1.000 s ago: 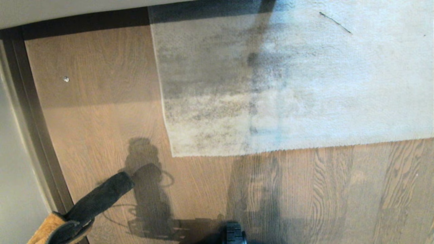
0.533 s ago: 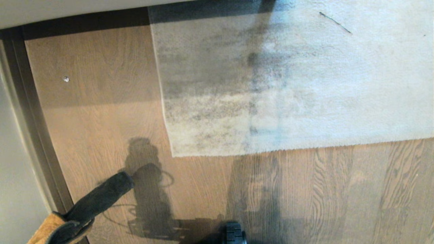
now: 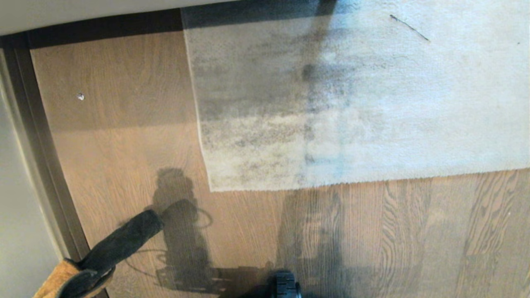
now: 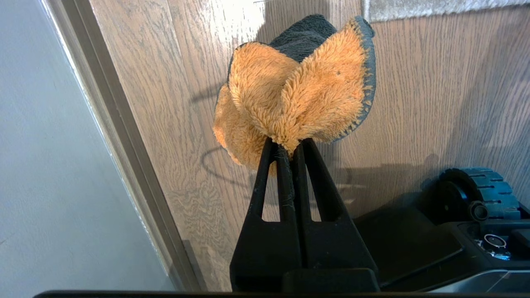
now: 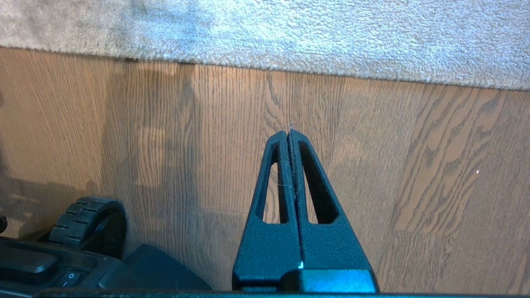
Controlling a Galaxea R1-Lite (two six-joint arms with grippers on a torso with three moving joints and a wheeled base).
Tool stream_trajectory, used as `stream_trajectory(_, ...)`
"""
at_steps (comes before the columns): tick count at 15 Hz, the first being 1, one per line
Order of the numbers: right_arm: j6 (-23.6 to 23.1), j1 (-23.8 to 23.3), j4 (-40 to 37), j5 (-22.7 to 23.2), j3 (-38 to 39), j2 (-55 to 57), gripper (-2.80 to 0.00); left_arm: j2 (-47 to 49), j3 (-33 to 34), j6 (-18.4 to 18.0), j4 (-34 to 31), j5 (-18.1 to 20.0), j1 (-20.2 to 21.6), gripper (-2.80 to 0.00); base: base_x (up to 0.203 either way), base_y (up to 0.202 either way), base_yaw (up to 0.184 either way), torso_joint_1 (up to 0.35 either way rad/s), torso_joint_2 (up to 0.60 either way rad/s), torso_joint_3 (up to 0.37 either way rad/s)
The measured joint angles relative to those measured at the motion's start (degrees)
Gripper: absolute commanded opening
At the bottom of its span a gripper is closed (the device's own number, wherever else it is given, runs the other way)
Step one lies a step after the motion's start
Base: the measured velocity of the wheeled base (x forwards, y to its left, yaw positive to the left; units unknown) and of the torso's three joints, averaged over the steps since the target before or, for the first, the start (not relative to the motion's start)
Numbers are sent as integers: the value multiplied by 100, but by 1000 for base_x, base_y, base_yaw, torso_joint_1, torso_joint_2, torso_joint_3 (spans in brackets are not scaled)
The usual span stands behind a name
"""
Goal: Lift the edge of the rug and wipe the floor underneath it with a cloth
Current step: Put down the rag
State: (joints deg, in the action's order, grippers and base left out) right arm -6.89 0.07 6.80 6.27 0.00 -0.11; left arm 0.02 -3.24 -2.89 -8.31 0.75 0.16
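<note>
**Operator:** What is in front of me, taking the rug's near corner as the marker?

**Describer:** The rug [image 3: 352,103], grey and mottled, lies flat on the brown wood-grain floor [image 3: 124,124]. Its near corner [image 3: 212,189] is square, and the rug edge [image 5: 265,68] runs straight away from it, across in front of your base. Your left gripper [image 4: 290,142] sits on your side of that corner and off towards the wall, with its jaws pinched tight on the cloth [image 4: 290,91], a small orange fluffy piece with dark trim that bunches out past the tips. Your right gripper [image 5: 288,132] hangs over bare floor just short of the rug edge, jaws pressed together and holding nothing.

**Operator:** How will the rug and cloth handle?

**Describer:** My judgement only: the rug looks soft, short-piled and floppy, so it should fold upward easily, though a large rug will drag with its own weight. Take it at the corner or right along the border, where a jaw could slide underneath. The cloth looks light and limp; it should press flat and conform to the floor.
</note>
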Motion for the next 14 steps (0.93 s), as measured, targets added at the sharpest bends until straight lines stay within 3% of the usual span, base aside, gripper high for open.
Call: stream_trajectory(14,-2,0,0,1,0,1,-280,0,0,2,0,3,0,-280,0,0,0,0,0,0)
